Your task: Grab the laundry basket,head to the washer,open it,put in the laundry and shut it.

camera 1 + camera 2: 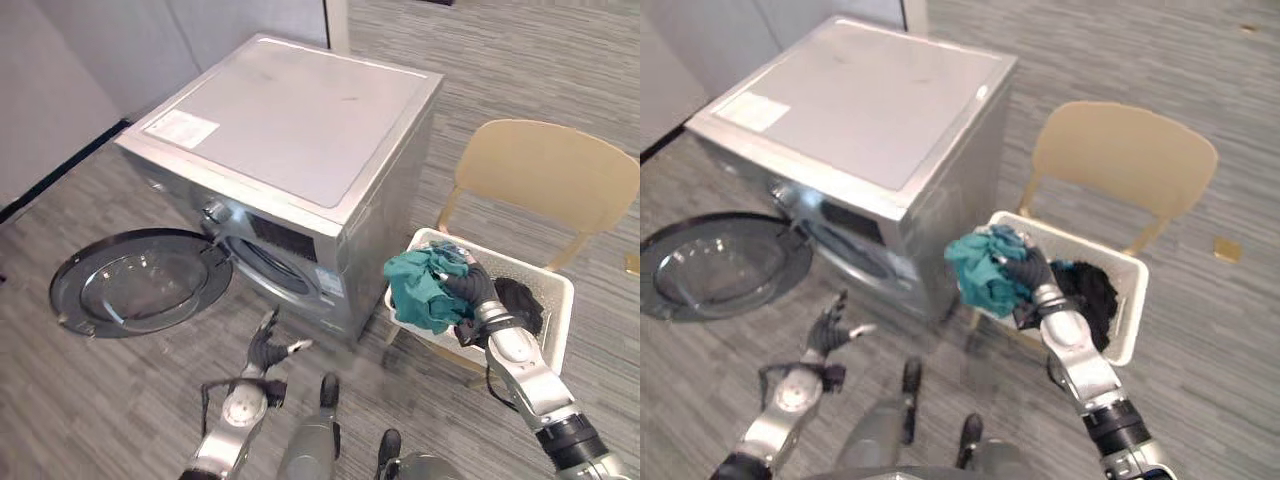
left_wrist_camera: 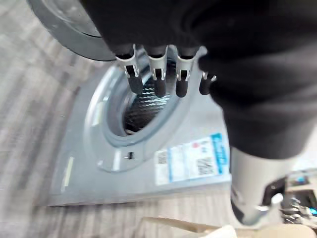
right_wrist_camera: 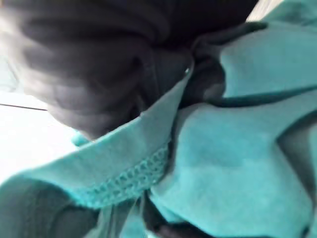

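Left eye view — right hand [image 1: 470, 290] clutches a bunched teal cloth garment [image 1: 422, 288] just above the white plastic laundry basket [image 1: 555, 300]; left hand [image 1: 268, 345], fingers relaxed, empty, before the silver washer's open drum [image 2: 146, 101]. Risk — trailing folds may snag the basket rim or slip loose in transfer.

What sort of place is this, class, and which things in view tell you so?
Probably a laundry corner set up in an office-like room: a silver washer with its round door swung open, a white laundry basket on a tan chair, and grey striped carpet.
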Controlling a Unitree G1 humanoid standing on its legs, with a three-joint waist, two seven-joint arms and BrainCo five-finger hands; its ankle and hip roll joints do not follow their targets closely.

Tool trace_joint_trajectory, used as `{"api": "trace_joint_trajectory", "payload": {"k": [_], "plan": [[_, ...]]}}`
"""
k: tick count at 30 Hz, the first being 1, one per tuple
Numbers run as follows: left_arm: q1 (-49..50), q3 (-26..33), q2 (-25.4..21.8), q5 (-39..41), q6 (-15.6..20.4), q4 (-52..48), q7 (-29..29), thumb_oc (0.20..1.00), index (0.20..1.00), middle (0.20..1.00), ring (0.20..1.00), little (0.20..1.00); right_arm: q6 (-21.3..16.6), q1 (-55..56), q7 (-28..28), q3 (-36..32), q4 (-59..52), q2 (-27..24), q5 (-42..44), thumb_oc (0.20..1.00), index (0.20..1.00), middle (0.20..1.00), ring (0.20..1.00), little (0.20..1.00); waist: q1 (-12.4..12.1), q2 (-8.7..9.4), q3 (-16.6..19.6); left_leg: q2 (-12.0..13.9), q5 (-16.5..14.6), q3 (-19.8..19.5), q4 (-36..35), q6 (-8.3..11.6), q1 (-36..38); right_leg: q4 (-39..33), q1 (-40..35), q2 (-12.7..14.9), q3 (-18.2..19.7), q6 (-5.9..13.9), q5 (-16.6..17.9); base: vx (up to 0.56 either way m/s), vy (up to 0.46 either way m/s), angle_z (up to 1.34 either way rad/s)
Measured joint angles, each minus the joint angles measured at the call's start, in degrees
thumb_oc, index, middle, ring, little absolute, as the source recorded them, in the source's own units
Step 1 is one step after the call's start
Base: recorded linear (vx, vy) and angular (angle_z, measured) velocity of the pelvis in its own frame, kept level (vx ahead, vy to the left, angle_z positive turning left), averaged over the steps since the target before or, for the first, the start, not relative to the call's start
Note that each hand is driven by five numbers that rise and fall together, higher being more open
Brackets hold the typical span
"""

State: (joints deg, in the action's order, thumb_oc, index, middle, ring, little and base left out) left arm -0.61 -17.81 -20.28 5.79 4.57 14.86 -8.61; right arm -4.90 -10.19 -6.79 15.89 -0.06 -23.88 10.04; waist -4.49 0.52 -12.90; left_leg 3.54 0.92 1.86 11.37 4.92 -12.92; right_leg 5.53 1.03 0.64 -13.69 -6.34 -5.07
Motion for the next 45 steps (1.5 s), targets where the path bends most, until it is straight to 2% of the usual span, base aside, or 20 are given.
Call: {"api": "trace_joint_trajectory", "payload": {"k": [3,4,5,7,9,14,17,18,19,20,21,22,23,24,29,32,33,37,41,45], "plan": [[-4.2,-3.8,0.2,-0.1,0.5,-1.9,0.0,1.0,1.0,1.0,1.0,1.0,0.1,-1.4,0.0,1.3,-0.7,0.5,0.1,0.2,0.2,0.2,0.2,0.2,1.5,-0.04,0.1,0.9,-2.0,0.9,-1.1,0.63,6.2,-0.3,-0.3,0.7,-2.5,0.51,0.6,0.02,0.169,0.64],[-7.6,-7.2,0.2,-0.3,0.3,-3.4,-0.1,1.0,1.0,1.0,1.0,1.0,0.1,-1.6,-0.3,1.3,-1.9,1.0,0.2,0.2,0.2,0.2,0.2,0.2,3.3,-0.28,0.3,1.8,-2.5,3.1,-3.6,0.25,8.3,-1.1,-0.6,0.9,-5.3,1.32,1.1,0.02,0.121,0.94],[-9.5,-8.6,0.9,-0.7,0.6,-3.8,0.1,1.0,1.0,1.0,1.0,1.0,0.1,-1.9,-0.5,1.2,-2.5,1.4,0.3,0.2,0.2,0.2,0.2,0.2,4.1,-0.38,0.4,1.7,-2.2,3.6,-6.2,-0.29,9.7,-1.3,-0.6,0.9,-5.9,1.58,1.3,0.04,0.237,0.76],[-12.9,-11.1,3.2,-2.1,0.7,-3.8,-0.2,1.0,1.0,1.0,1.0,1.0,0.0,-5.2,-0.5,3.0,-2.9,2.5,2.4,0.2,0.2,0.2,0.2,0.2,4.6,-2.0,1.2,2.1,-1.0,3.0,-13.0,-1.49,12.9,-1.4,0.7,-0.6,-6.3,2.84,2.2,0.01,0.179,0.15],[-15.1,-14.5,4.0,-2.1,0.4,-3.9,-0.3,1.0,1.0,1.0,1.0,1.0,0.1,-6.0,-0.6,4.7,-3.9,4.8,4.2,0.2,0.2,0.2,0.2,0.2,4.9,-1.21,1.4,1.0,0.9,2.3,-15.0,-1.8,13.8,-0.9,1.4,0.7,-6.3,3.94,2.7,-0.02,0.151,0.11],[-17.8,-16.7,4.5,-2.2,0.5,-4.8,-2.5,1.0,1.0,1.0,1.0,1.0,-0.4,-12.5,-0.5,13.9,-5.2,11.3,10.7,0.2,0.2,0.2,0.2,0.2,4.3,-1.06,2.1,-2.2,1.6,3.7,-15.0,-3.23,14.0,-0.5,1.9,3.8,-4.4,6.5,4.1,-0.01,0.122,-0.05],[-18.0,-16.3,3.6,-2.2,0.4,-4.7,-3.1,1.0,1.0,1.0,1.0,1.0,-0.4,-12.7,-0.1,14.9,-5.2,11.6,13.7,0.2,0.2,0.2,0.2,0.2,4.0,-0.9,2.5,-2.8,1.7,3.8,-15.3,-3.57,14.1,-0.8,1.9,4.7,-3.0,7.44,4.4,-0.01,0.071,0.0],[-18.1,-16.5,3.2,-2.2,0.4,-4.7,-3.3,0.664,0.664,0.664,0.664,0.664,-0.4,-12.9,0.0,15.2,-5.2,11.5,14.9,0.2,0.2,0.2,0.2,0.2,4.0,-0.88,2.6,-2.9,1.8,3.8,-15.5,-3.72,14.1,-1.0,1.9,4.8,-2.8,7.66,4.5,-0.01,0.055,-0.04],[-18.4,-16.9,2.9,-2.2,0.4,-4.7,-3.4,0.2,0.2,0.2,0.2,0.2,-0.4,-13.0,-0.1,15.6,-5.1,11.4,15.6,0.2,0.2,0.2,0.2,0.2,4.0,-0.81,2.7,-3.1,1.9,3.9,-15.5,-3.82,14.1,-1.1,1.9,4.8,-2.8,7.75,4.8,-0.02,0.059,-0.05],[-18.6,-17.5,2.9,-2.2,0.5,-4.6,-4.0,0.2,0.2,0.2,0.2,0.2,-0.4,-13.0,0.0,16.3,-5.1,11.2,16.1,0.2,0.2,0.2,0.2,0.2,4.0,-0.86,3.2,-3.1,1.9,3.9,-15.5,-3.86,14.1,-1.3,1.8,4.7,-2.6,7.73,5.0,-0.02,0.045,-0.04],[-18.6,-17.6,3.0,-2.2,0.5,-4.4,-4.1,0.2,0.2,0.2,0.2,0.2,-0.4,-13.0,0.0,16.4,-4.9,11.1,16.6,0.467,0.467,0.467,0.467,0.467,4.0,-0.91,3.6,-3.1,1.9,3.9,-15.5,-3.86,14.1,-1.4,1.8,4.7,-2.6,7.74,5.0,-0.02,0.037,-0.04],[-18.6,-17.7,2.9,-2.2,0.5,-4.1,-4.2,0.2,0.2,0.2,0.2,0.2,-0.4,-12.9,0.0,16.4,-4.8,10.9,17.1,0.536,0.536,0.536,0.536,0.536,4.0,-0.9,4.0,-3.0,1.9,4.0,-15.5,-3.86,14.1,-1.4,1.8,4.6,-2.6,7.75,5.0,0.0,0.0,0.0],[-18.3,-17.7,3.0,-2.2,0.6,-3.6,-4.5,0.2,0.2,0.2,0.2,0.2,-0.4,-12.5,0.0,16.2,-4.8,10.5,17.3,0.909,0.909,0.909,0.909,0.909,4.0,-0.96,4.8,-2.9,1.9,4.0,-15.5,-3.86,14.1,-1.6,1.7,4.4,-2.5,7.75,5.1,-0.02,0.015,-0.04],[-18.2,-17.6,2.4,-2.2,0.6,-3.5,-4.6,0.2,0.2,0.2,0.2,0.2,-0.5,-12.2,0.2,16.2,-4.8,10.4,17.5,1.0,1.0,1.0,1.0,1.0,4.1,-1.09,5.2,-2.7,1.9,4.0,-15.5,-3.86,14.1,-1.8,1.7,4.1,-2.4,7.76,5.1,-0.02,0.015,-0.05],[-14.3,-15.1,2.5,-2.1,0.7,-3.6,-3.9,0.2,0.2,0.2,0.2,0.2,-1.5,-7.3,1.9,15.0,-4.7,9.3,17.0,1.0,1.0,1.0,1.0,1.0,4.2,-1.62,5.6,-2.2,1.9,4.1,-15.5,-3.87,14.0,-1.8,1.7,3.0,-1.3,7.76,5.1,-0.04,-0.015,-0.04],[-7.2,-9.8,1.1,-1.6,0.6,-3.1,-2.6,0.2,0.2,0.2,0.2,0.2,-1.3,1.7,1.7,7.4,-3.8,6.5,12.5,1.0,1.0,1.0,1.0,1.0,4.8,-1.94,5.6,-1.8,1.9,3.5,-15.6,-3.87,13.9,-1.1,2.0,2.0,6.2,8.0,4.3,-0.01,-0.088,0.06],[-0.7,-5.3,-1.1,-1.3,-0.1,-3.0,-2.3,0.2,0.2,0.2,0.2,0.2,0.2,5.8,1.2,4.1,-1.8,2.4,8.0,1.0,1.0,1.0,1.0,1.0,4.7,-2.13,5.6,-1.3,1.9,4.0,-15.7,-3.81,13.9,-2.0,1.8,1.6,6.9,8.21,4.2,0.06,-0.075,-0.14],[9.8,2.9,-1.9,0.6,-0.2,-2.8,0.9,0.2,0.2,0.2,0.2,0.2,1.8,15.4,2.0,-4.0,0.0,-1.0,1.1,1.0,1.0,1.0,1.0,1.0,4.6,-3.05,5.9,-0.6,1.8,3.4,-16.0,-3.54,14.2,-3.7,0.6,0.9,6.5,8.17,4.2,0.06,-0.096,0.02],[12.3,4.2,-2.2,0.8,-0.3,-0.6,3.0,0.2,0.2,0.2,0.2,0.2,2.5,17.8,3.2,-4.6,2.9,-2.6,-3.3,1.0,1.0,1.0,1.0,1.0,4.5,-3.6,5.9,-0.2,1.9,2.4,-16.0,-3.47,14.0,-4.1,0.1,0.3,5.8,8.21,4.3,0.04,-0.07,0.11],[16.7,8.9,-1.1,0.8,-0.4,8.9,5.2,0.2,0.2,0.2,0.2,0.2,2.9,22.5,5.8,-6.5,12.0,-4.5,-9.4,1.0,1.0,1.0,1.0,1.0,4.6,-4.12,5.9,-0.1,1.7,0.7,-16.2,-3.25,13.4,-5.9,-1.2,-0.1,4.3,8.2,4.2,0.02,-0.062,0.22]]}}
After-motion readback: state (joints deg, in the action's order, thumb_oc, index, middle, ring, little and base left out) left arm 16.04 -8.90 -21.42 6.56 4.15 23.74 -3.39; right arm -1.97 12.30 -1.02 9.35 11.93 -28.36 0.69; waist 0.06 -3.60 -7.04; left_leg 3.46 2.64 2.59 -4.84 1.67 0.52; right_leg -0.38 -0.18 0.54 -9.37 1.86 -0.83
